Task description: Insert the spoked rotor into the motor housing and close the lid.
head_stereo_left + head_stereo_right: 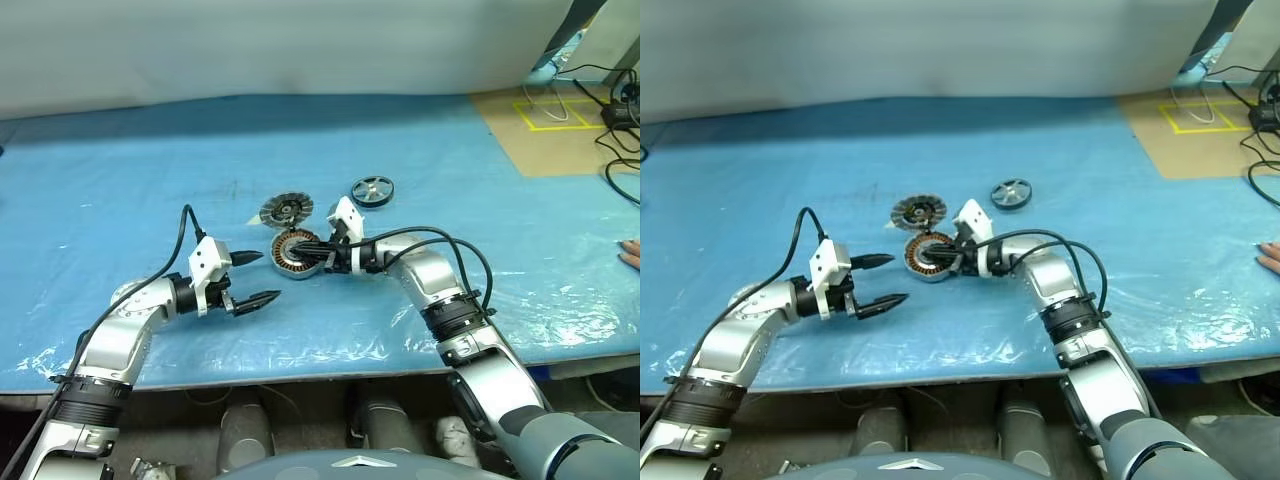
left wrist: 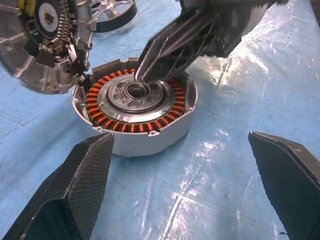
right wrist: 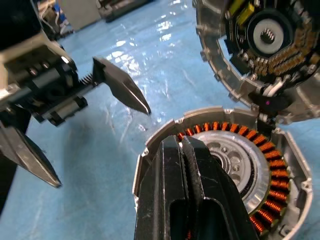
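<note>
The motor housing [image 1: 295, 254] sits open on the blue surface [image 1: 120, 190], copper windings ringing a silver centre hub. The lid [image 1: 286, 210] stands tilted up just behind it, ribbed inner face showing, joined to the housing at the rim (the join shows in the left wrist view as a dark hinge-like piece). The spoked rotor [image 1: 372, 190] lies apart from both, further back and to the robot's right, flat on the surface.

The right gripper [image 1: 312, 254] reaches in from the right with its fingers [image 3: 192, 195] clenched together, nothing between them. The tips are over the housing's centre hub; in the left wrist view the tips sit right at the hub's bore, contact hard to confirm.

The left gripper [image 1: 256, 278] hovers to the left of the housing, near it but apart, pointed toward it, jaws spread wide and released, grasping nothing. Its fingers [image 2: 75, 190] frame the housing in the left wrist view.

A person's fingertips [image 1: 630, 254] rest at the far right edge of the surface. Cables [image 1: 610, 120] lie on a brown board [image 1: 530, 130] at the back right.
</note>
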